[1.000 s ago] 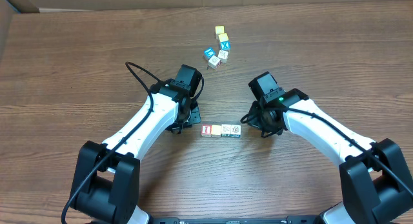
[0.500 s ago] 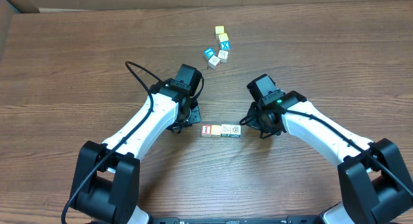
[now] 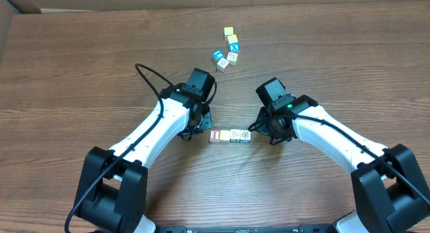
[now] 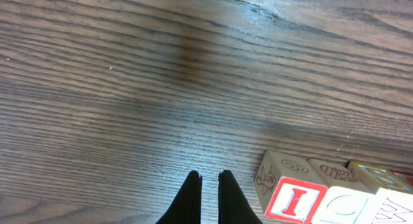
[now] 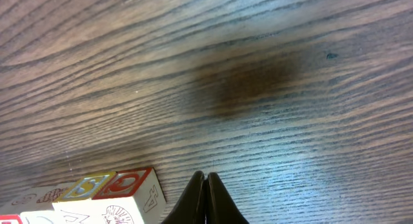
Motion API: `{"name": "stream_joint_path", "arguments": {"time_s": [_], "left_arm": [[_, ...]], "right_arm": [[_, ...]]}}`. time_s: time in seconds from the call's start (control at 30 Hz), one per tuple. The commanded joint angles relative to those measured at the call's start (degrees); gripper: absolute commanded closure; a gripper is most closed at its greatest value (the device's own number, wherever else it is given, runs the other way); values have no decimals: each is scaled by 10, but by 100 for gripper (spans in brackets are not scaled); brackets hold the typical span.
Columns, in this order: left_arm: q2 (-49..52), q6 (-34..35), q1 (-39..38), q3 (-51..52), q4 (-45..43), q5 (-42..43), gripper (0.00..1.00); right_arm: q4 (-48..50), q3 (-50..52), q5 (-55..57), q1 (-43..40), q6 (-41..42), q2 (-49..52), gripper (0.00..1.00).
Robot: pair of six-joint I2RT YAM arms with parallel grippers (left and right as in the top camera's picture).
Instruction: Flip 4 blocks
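Note:
Several small wooden blocks lie side by side in a short row (image 3: 230, 135) near the table's middle. The red-and-white block (image 3: 215, 135) is at its left end and the green-marked block (image 3: 246, 135) at its right, with pale ones between. My left gripper (image 3: 203, 127) is shut and empty just up-left of the red-and-white block (image 4: 293, 199); its fingertips (image 4: 208, 184) point at bare wood. My right gripper (image 3: 261, 132) is shut, empty and close beside the row's right end (image 5: 132, 188), tips (image 5: 205, 183) just off the wood.
A loose cluster of yellow-faced (image 3: 229, 31) and blue-faced cubes (image 3: 218, 56) lies farther back, beyond both grippers. A cardboard edge (image 3: 13, 5) shows at the far left corner. Bare wooden tabletop (image 3: 80, 72) surrounds the row.
The left arm has shifted a little right. The right gripper has edged left toward the row's right end. The blocks have not moved.

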State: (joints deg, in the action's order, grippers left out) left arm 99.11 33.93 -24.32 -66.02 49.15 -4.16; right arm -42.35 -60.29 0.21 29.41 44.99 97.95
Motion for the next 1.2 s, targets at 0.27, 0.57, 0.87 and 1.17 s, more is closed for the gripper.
{"name": "stream_joint_path", "arguments": {"time_s": [0.27,0.57,0.87,1.17], "left_arm": [[2,-1,-16,27,-14,-2,96],[2,-1,-16,51,-47,29,96],[2,-1,-16,54,-57,34,96],[2,-1,-16,64,-59,51,96]], "right_arm": [[-8,4,-42,2,-1,3,96],[40,30,-28,10,2,3,96],[76,45,-28,21,4,3,96],[90,45,-28,21,13,13,96]]}}
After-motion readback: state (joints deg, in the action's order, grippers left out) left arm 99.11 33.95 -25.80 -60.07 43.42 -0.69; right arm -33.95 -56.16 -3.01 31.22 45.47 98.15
